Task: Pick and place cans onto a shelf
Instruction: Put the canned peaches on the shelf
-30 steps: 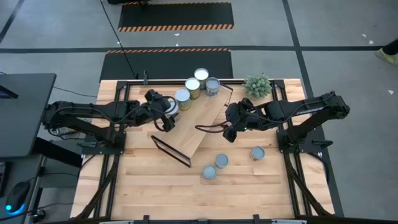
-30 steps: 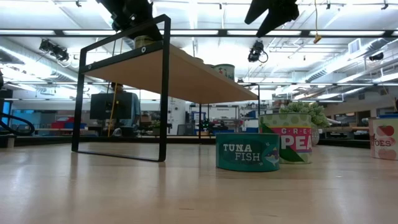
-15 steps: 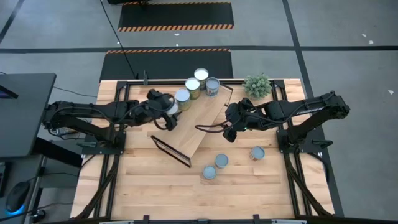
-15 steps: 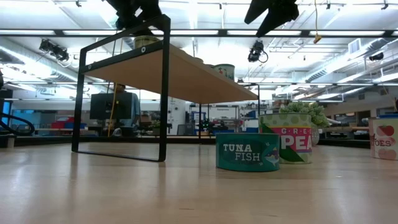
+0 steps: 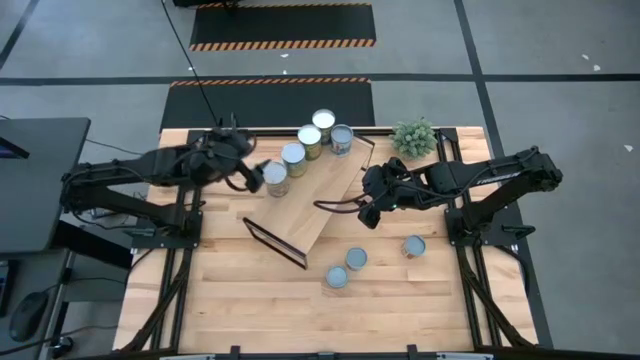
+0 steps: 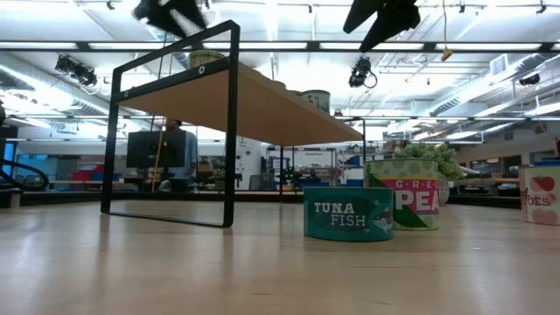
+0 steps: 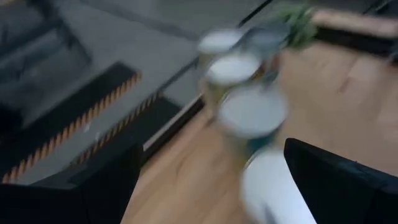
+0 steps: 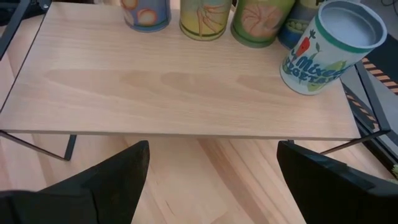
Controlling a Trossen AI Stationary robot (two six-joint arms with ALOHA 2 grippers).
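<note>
— Slatted wood tabletop (image 5: 250, 300), warehouse floor with hazard-striped mats beyond it. Where do the cans stand?

— Five sit in a row along the far edge of the shelf (image 5: 310, 205), which lies diagonally across the table: the nearest to the left arm is a white-topped can (image 5: 276, 177), and the last, the mixed-vegetable can (image 8: 331, 45), stands at the end. Three are not shelved yet: a tuna fish can (image 6: 348, 213), a green peas can (image 6: 404, 194) behind it, and a third can (image 5: 414, 246) nearer the right arm's base.

— Why the row?

— My guess is that packing them against one edge leaves the rest of the board free for the others.

— And the grippers?

— The left gripper (image 5: 238, 165) hangs just beside the white-topped can, over the shelf's far left end. Its wrist view shows both dark fingers (image 7: 336, 183) spread wide with nothing between them. The right gripper (image 5: 372, 208) hovers at the shelf's near long edge, jaws likewise apart and empty.

— Anything unclear?

— The left wrist picture is smeared, so no labels read there. From table height the arms are cut off at the top, and a potted plant (image 5: 414, 136) is partly hidden behind the peas can.
</note>
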